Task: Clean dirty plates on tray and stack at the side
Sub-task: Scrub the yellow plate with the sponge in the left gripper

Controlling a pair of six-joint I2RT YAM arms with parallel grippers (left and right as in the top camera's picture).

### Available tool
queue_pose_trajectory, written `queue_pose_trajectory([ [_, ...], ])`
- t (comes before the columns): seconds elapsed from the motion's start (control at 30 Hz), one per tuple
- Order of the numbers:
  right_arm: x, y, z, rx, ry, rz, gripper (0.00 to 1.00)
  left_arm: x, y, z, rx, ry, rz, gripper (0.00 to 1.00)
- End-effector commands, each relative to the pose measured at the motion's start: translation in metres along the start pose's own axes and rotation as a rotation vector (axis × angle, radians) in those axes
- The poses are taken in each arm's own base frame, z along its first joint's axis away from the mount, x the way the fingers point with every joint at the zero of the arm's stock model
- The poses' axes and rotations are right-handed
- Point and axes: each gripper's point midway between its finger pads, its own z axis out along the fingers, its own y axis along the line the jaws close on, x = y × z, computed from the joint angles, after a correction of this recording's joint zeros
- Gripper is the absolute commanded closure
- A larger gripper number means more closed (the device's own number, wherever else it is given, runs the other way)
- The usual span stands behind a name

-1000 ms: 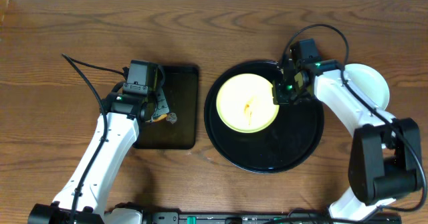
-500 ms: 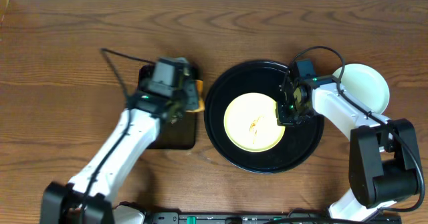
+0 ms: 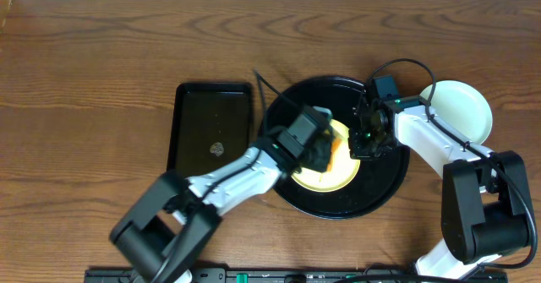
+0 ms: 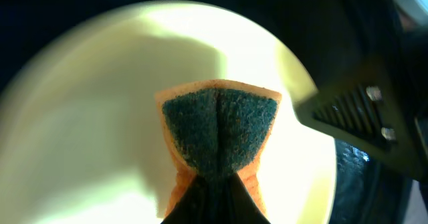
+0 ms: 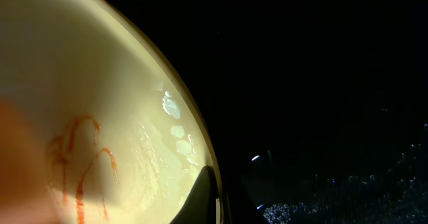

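Observation:
The pale yellow plate (image 3: 336, 176) lies in the round black tray (image 3: 382, 192), with orange smears at its centre (image 5: 79, 158). My left gripper (image 3: 325, 148) is shut on an orange sponge with a green scouring face (image 4: 219, 132), held over the plate's middle (image 4: 80, 117). The left fingers (image 4: 215, 194) pinch the sponge's lower end. My right gripper (image 3: 363, 142) is shut on the plate's right rim (image 5: 211, 196). A pale plate (image 3: 461, 111) lies on the table right of the tray; I cannot tell whether another lies under it.
A smaller rectangular black tray (image 3: 211, 135) lies left of the round tray, with a small brown scrap (image 3: 217, 149) on it. The right arm's body shows at the right of the left wrist view (image 4: 371, 117). Cables loop above both arms.
My left arm swung right from the rectangular tray, carrying the sponge over the yellow plate. My right gripper kept its hold on the rim; the plate shifted towards the tray's centre.

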Motion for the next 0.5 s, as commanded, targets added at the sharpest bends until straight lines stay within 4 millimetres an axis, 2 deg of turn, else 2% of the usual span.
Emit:
queue_pose_trajectory([
  [0.0,0.011,0.001,0.007,0.01,0.036,-0.004,0.99,0.016,-0.003,0.016,-0.004,0.034,-0.072,0.92],
  [0.17,0.012,0.0,0.007,0.01,0.037,-0.004,0.99,0.032,0.002,0.027,-0.03,0.079,-0.096,0.92],
  [0.23,0.012,0.001,0.007,0.01,0.038,-0.003,0.99,0.035,0.024,0.024,-0.125,0.087,-0.083,0.93],
  [0.33,0.013,0.0,0.007,0.011,0.04,-0.003,0.99,0.028,0.064,0.015,-0.274,0.065,-0.073,0.92],
  [0.4,0.013,0.0,0.007,0.011,0.041,-0.003,0.99,0.015,0.081,0.01,-0.298,0.043,-0.097,0.92],
  [0.47,0.013,0.0,0.007,0.011,0.044,-0.002,0.99,0.001,0.089,0.007,-0.279,0.024,-0.138,0.93],
])
